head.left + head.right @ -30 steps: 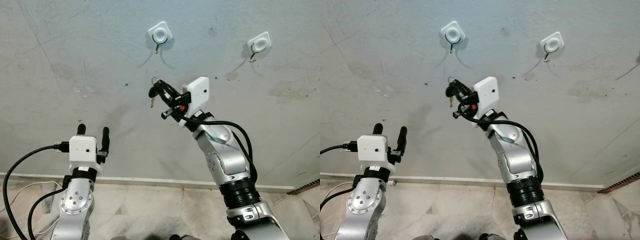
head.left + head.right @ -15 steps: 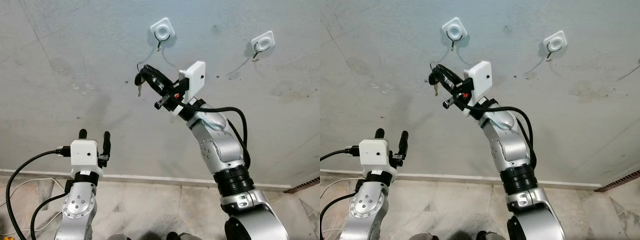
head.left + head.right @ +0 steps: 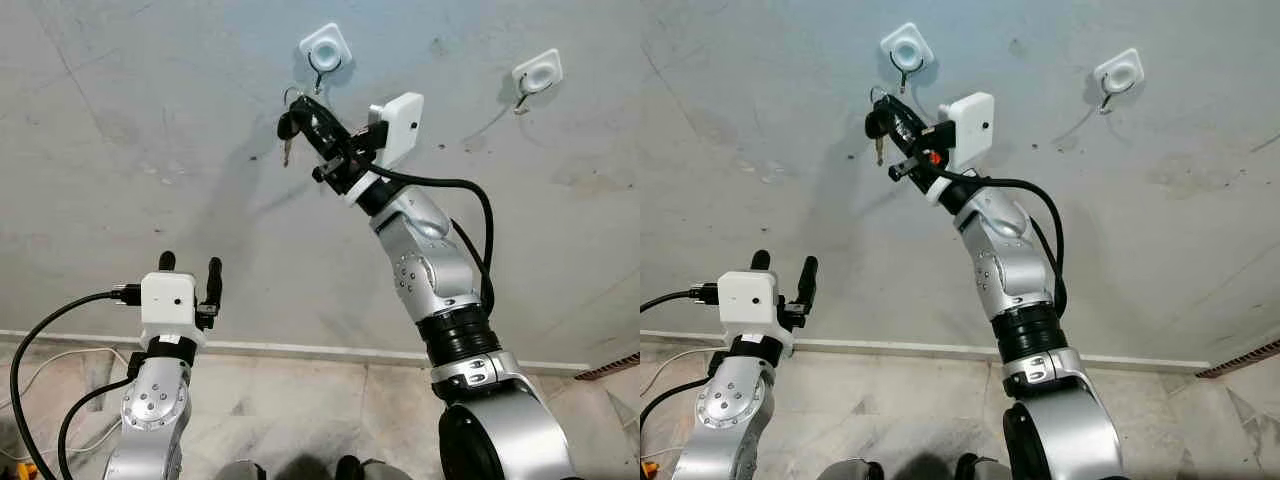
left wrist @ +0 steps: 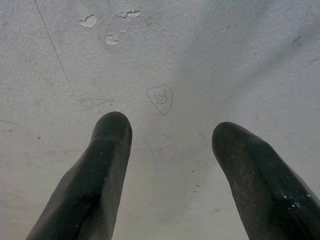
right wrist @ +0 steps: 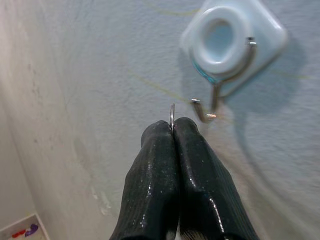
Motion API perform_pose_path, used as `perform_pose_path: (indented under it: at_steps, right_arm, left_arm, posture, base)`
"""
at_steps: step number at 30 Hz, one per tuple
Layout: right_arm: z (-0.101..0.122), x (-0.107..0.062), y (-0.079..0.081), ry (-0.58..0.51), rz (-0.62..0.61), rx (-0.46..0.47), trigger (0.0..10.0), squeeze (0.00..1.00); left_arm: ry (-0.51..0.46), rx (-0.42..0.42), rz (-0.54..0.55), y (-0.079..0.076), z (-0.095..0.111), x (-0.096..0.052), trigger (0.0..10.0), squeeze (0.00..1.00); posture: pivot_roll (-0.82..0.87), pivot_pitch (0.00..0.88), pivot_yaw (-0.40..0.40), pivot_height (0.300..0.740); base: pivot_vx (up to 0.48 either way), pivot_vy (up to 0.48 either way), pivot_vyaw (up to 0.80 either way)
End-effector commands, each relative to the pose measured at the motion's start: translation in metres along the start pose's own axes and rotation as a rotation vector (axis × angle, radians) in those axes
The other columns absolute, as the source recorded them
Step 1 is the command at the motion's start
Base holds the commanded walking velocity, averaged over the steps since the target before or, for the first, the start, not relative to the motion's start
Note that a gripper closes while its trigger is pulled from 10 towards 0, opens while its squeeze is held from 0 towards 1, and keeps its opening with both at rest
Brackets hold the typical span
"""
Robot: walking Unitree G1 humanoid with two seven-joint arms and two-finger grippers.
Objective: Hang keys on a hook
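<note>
The right gripper (image 5: 172,131), jaws pinched tight on the key ring (image 5: 172,116), holds the keys (image 3: 287,128) in front of the wall (image 3: 120,120) just below the hook (image 5: 207,112). The ring is not yet over the hook, so the hanging remains. The left gripper (image 3: 186,270) idles low with jaws wide.

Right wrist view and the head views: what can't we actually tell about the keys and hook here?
- Right wrist view: the right gripper fingers hide the keys; just a sliver of key ring shows beside the hook.
- Head views: the keys are too small to count.
- Ring-to-hook gap: ring looks unhooked, but depth is unclear.
- Left gripper idle, open.
</note>
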State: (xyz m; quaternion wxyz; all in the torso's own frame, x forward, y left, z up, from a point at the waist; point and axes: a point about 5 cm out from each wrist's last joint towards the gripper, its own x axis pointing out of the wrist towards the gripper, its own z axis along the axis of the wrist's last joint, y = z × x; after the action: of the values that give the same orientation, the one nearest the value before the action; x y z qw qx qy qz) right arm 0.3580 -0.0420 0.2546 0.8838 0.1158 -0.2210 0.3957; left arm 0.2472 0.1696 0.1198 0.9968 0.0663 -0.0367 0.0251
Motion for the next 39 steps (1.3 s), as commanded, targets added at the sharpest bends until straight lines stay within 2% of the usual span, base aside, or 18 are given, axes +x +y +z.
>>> perform_pose_path:
  at_steps: [1,27,39]
  right_arm:
    - [0.006,0.003,-0.001,-0.032,0.001,-0.004,10.0,0.00]
    - [0.029,0.000,-0.007,-0.129,-0.002,0.008,10.0,0.00]
    - [0.038,-0.012,-0.007,-0.115,0.022,-0.014,10.0,0.00]
  left_arm:
    - [0.010,0.004,-0.009,0.000,0.000,-0.003,10.0,0.00]
    - [0.018,-0.006,-0.034,-0.005,-0.001,-0.002,10.0,0.00]
    - [0.012,-0.023,-0.032,-0.009,-0.002,0.003,10.0,0.00]
  posture:
    - [0.22,0.193,-0.017,0.740]
    - [0.21,0.186,-0.014,0.740]
    - [0.19,0.169,-0.029,0.740]
  base:
    - [0.000,0.000,0.00]
    - [0.000,0.000,0.00]
    - [0.000,0.000,0.00]
